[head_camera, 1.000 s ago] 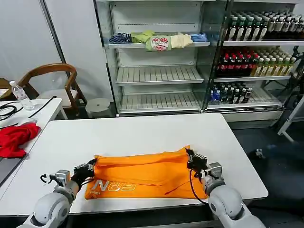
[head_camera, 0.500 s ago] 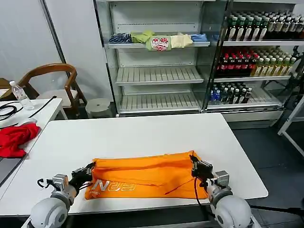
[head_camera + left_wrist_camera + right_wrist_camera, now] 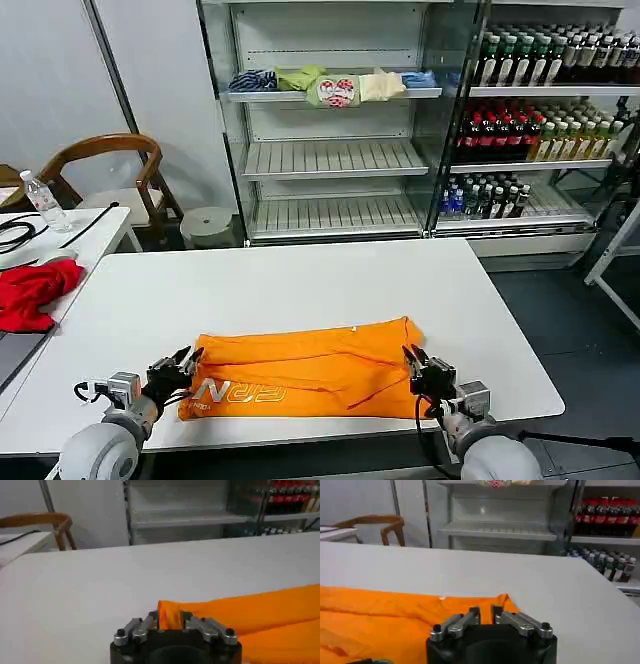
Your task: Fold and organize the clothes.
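Observation:
The clothes are one bright orange T-shirt [image 3: 300, 365], lying as a wide folded band near the front of the white table [image 3: 300, 275], with pale lettering [image 3: 240, 392] along its near edge. My left gripper [image 3: 185, 362] is at the band's left end, open and holding nothing. My right gripper [image 3: 412, 362] is at the right end, with the fingers of that gripper [image 3: 485, 614] open near the shirt's edge [image 3: 385, 620].
A red cloth [image 3: 30, 290], a water bottle [image 3: 42, 200] and cables lie on the side table at the left. Behind it is a wooden chair [image 3: 110, 170]. Behind the table stand a shelf unit with small garments [image 3: 330, 85] and a drinks cooler [image 3: 540, 120].
Both grippers have opened and let go of the fabric. The shirt's far edge has slid nearer and the band is narrower.

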